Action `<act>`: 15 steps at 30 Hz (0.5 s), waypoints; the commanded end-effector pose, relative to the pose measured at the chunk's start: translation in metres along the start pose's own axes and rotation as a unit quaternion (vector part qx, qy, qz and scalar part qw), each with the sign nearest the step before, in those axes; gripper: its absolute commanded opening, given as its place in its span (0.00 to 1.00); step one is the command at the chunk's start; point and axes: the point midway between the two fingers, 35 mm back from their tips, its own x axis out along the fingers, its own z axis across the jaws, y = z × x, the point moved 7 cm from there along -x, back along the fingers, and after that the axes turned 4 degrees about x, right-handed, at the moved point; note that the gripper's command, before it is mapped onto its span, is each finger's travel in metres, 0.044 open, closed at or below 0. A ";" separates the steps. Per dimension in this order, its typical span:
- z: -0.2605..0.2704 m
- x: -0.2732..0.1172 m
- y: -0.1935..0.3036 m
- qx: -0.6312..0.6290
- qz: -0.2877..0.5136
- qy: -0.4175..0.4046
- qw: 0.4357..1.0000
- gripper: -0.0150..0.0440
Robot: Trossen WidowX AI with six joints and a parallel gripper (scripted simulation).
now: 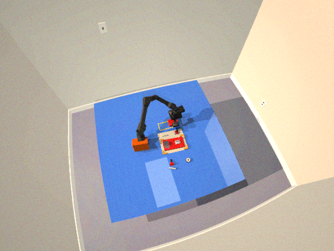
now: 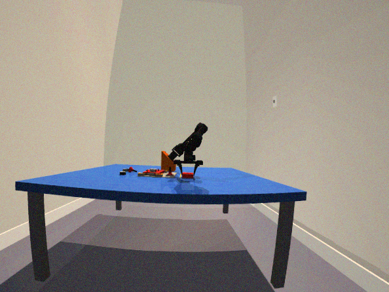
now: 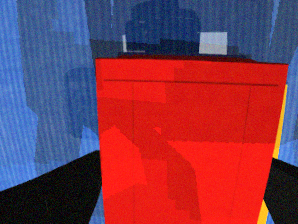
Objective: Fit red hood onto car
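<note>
The red hood (image 1: 170, 122) (image 2: 187, 175) (image 3: 190, 140) lies flat on the blue table, at the right end of a yellow outlined rectangle (image 1: 159, 126). My gripper (image 1: 174, 122) (image 2: 188, 173) (image 3: 180, 162) is down over the hood with a black finger on each side of it. The fingers are open and stand close to the hood's sides; a thin yellow strip shows between the hood and the right finger in the wrist view. The red car chassis (image 1: 174, 143) (image 2: 153, 172) sits in its tan jig (image 1: 168, 152) just in front, with the grey engine block (image 1: 166, 144) on it. The pegs are too small to make out.
The arm's orange base (image 1: 140, 144) (image 2: 167, 160) stands left of the jig. A small red upright part (image 1: 176, 131) sits between the hood and the jig. A red piece (image 1: 171, 162), a white pin (image 1: 172, 167) and a white ring (image 1: 188, 160) lie in front of the jig.
</note>
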 end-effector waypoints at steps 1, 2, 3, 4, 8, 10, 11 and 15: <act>0.000 0.000 0.000 0.000 0.000 0.000 1.000 0.80; 0.000 0.000 0.000 0.000 0.000 0.000 1.000 0.79; 0.000 0.000 0.000 0.000 0.000 0.000 1.000 0.78; 0.000 0.000 0.000 0.000 0.000 0.000 1.000 0.76; 0.000 -0.002 0.000 0.000 0.000 -0.001 1.000 0.62; 0.000 -0.004 0.000 0.000 0.000 -0.001 1.000 0.53; 0.000 -0.006 0.000 0.000 0.000 0.000 1.000 0.49; 0.000 -0.015 0.000 0.000 0.000 0.000 1.000 0.31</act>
